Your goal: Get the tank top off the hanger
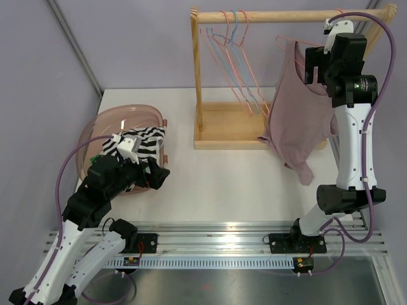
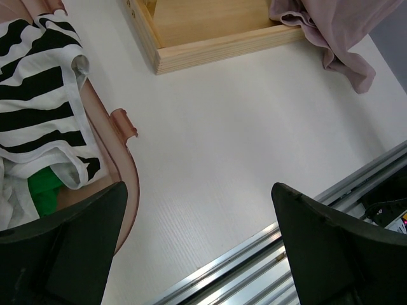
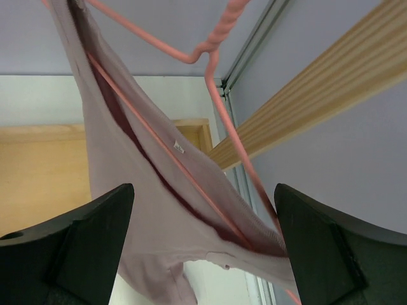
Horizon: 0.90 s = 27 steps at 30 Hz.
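A white table (image 1: 222, 184) stands before pale lilac walls (image 1: 140, 44). A thin metal post (image 1: 74, 44) runs up at the left. A wooden rack (image 1: 198, 76) stands at the table's far side. Aluminium rails (image 1: 216, 230) lie along the near edge. The light is soft and even.

White table (image 1: 229, 184), matte and pale, filling the middle of the view. Over at nine o'clock sits a pink basin (image 1: 95, 124), its lip handle pointing in toward the centre. Up at twelve to one o'clock, the wooden rack base (image 1: 222, 127) rests flat on the surface, a shallow tray-like frame. Just at its right corner, around two o'clock, the low end of the tank top (image 1: 305, 171) drapes down onto the tabletop. Metal rails (image 1: 222, 232) run along the six o'clock edge.
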Motion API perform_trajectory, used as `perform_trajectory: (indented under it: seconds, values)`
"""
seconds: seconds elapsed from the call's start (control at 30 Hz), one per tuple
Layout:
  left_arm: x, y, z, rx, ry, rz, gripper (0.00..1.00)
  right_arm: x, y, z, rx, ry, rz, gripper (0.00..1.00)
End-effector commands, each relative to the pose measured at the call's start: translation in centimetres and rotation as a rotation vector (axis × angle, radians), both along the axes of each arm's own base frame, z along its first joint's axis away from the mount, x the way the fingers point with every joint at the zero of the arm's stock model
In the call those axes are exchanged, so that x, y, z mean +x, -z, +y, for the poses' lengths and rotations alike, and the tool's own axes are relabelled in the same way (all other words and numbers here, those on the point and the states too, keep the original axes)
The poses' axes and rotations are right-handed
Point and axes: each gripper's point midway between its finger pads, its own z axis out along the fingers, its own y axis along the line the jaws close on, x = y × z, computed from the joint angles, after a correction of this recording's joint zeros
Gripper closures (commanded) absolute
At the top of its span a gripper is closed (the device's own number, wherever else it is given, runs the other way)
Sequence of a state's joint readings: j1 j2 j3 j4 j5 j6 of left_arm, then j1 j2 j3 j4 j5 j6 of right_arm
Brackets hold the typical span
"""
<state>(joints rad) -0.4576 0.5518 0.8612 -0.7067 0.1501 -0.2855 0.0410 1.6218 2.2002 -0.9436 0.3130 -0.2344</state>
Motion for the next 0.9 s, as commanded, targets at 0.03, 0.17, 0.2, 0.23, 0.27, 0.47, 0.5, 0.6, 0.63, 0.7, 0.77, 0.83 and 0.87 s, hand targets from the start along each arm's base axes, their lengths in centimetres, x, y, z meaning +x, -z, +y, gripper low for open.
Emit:
perform_trajectory:
  seconds: [0.03, 0.17, 0.2, 0.23, 0.27, 0.47, 0.5, 0.6, 0.63, 0.7, 0.77, 0.83, 0.87]
  values:
    - [0.3, -1.1, -1.3, -0.035, 0.057, -0.046, 0.01, 1.6, -0.1, 1.1, 0.007, -0.124, -0.016, 0.11]
    - [0.3, -1.2, -1.6, -0.039, 0.076, -0.045, 0.01, 1.6, 0.8, 2.9, 0.057, -0.217, 0.003, 0.39]
    - [0.3, -1.1, -1.6, -0.039, 0.075, -0.041, 0.01, 1.6, 0.8, 3.4, 0.076, -0.243, 0.003, 0.42]
    - [0.3, -1.1, -1.6, -0.038, 0.077, -0.042, 0.01, 1.5, 0.7, 3.6, 0.081, -0.247, 0.001, 0.44]
    - [0.2, -1.0, -1.6, -0.039, 0.077, -0.039, 0.01, 1.5, 0.7, 3.9, 0.091, -0.258, -0.001, 0.48]
    - [0.2, -1.0, -1.7, -0.041, 0.082, -0.038, 0.01, 1.5, 0.8, 5.0, 0.151, -0.295, -0.004, 0.60]
    - [0.2, -1.0, -1.7, -0.041, 0.082, -0.038, 0.01, 1.4, 0.8, 5.4, 0.172, -0.308, -0.007, 0.64]
    - [0.3, -0.8, -1.8, -0.038, 0.083, -0.027, 0.01, 1.2, 0.5, 5.9, 0.203, -0.321, -0.012, 0.67]
    - [0.3, -0.7, -1.8, -0.037, 0.082, -0.026, 0.01, 1.1, 0.4, 5.8, 0.204, -0.318, -0.010, 0.69]
    - [0.3, -0.7, -1.8, -0.036, 0.080, -0.025, 0.01, 1.0, 0.2, 5.8, 0.206, -0.315, -0.012, 0.87]
    - [0.4, -0.6, -1.7, -0.034, 0.079, -0.023, 0.01, 0.8, -0.4, 5.9, 0.216, -0.316, -0.030, 1.00]
    - [0.4, -0.5, -1.8, -0.032, 0.079, -0.018, 0.01, 0.5, -1.0, 6.1, 0.226, -0.316, -0.049, 1.00]
    - [0.4, -0.5, -1.8, -0.031, 0.080, -0.015, 0.01, 0.3, -1.4, 6.3, 0.237, -0.324, -0.060, 1.00]
